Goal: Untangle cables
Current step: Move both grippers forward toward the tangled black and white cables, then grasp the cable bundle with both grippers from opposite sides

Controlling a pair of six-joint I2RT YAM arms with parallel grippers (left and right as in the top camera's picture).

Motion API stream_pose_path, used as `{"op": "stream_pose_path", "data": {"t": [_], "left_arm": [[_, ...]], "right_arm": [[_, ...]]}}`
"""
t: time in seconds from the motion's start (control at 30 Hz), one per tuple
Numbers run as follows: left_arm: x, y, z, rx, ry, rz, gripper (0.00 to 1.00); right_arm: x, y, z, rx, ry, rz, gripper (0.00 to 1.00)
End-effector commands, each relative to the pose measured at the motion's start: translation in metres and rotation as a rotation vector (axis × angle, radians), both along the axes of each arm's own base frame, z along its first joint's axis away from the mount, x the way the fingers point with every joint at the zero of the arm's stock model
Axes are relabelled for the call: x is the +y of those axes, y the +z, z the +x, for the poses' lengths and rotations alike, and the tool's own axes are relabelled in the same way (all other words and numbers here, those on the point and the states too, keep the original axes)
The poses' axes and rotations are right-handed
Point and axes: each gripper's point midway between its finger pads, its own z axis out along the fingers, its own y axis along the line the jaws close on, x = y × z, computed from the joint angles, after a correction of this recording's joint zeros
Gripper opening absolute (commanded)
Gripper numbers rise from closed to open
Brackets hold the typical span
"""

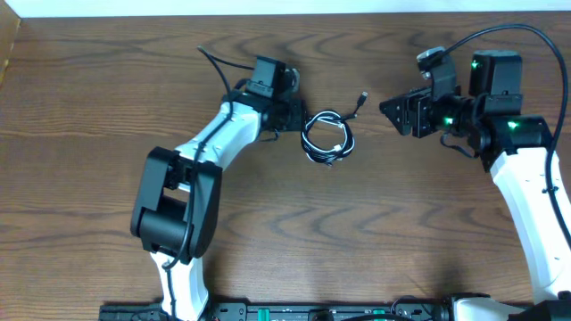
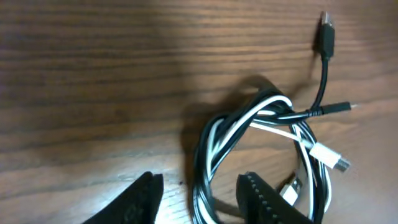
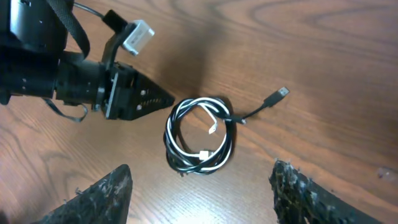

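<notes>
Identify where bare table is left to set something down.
Bare table: the wide stretch between the left arm and right arm, nearer the robot than the cables; also the far-left side. Crowded: the gap between left gripper and right gripper, where the cables lie.

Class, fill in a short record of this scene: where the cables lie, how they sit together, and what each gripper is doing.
cables: black cable and white cable coiled together on the table
black plug: sticks out, away from the rest
left gripper: fingers open, above the cables' outer strands
right gripper: fingers open, apart from both cables, holding nothing
</notes>
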Motion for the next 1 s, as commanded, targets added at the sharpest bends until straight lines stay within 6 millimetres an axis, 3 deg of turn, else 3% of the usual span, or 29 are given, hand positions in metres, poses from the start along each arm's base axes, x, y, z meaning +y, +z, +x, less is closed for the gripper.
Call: {"op": "stream_pose_path", "data": {"t": [0.0, 0.47, 0.6, 0.83, 0.9, 0.97], "left_arm": [[0.008, -0.005, 0.01, -0.044, 0.125, 0.13, 0.41], [-0.006, -0.023, 0.001, 0.012, 0.168, 0.119, 0.41], [-0.008, -0.04, -0.004, 0.048, 0.173, 0.131, 0.4], [-0.012, -0.052, -0.002, 0.057, 0.187, 0.124, 0.25], [-0.013, -0.054, -0.004, 0.056, 0.185, 0.133, 0.12], [-0.015, -0.053, -0.004, 0.054, 0.179, 0.133, 0.07]], "right_arm": [[0.002, 0.001, -0.001, 0.008, -0.013, -0.034, 0.68], [0.002, -0.004, -0.007, 0.059, -0.033, -0.019, 0.69], [0.001, -0.007, -0.01, 0.078, -0.033, -0.022, 0.69], [0.0, -0.007, -0.009, 0.077, -0.038, -0.027, 0.71], [0.0, -0.009, -0.008, 0.076, -0.042, -0.032, 0.71], [0.0, -0.01, -0.007, 0.08, -0.042, -0.032, 0.71]]}}
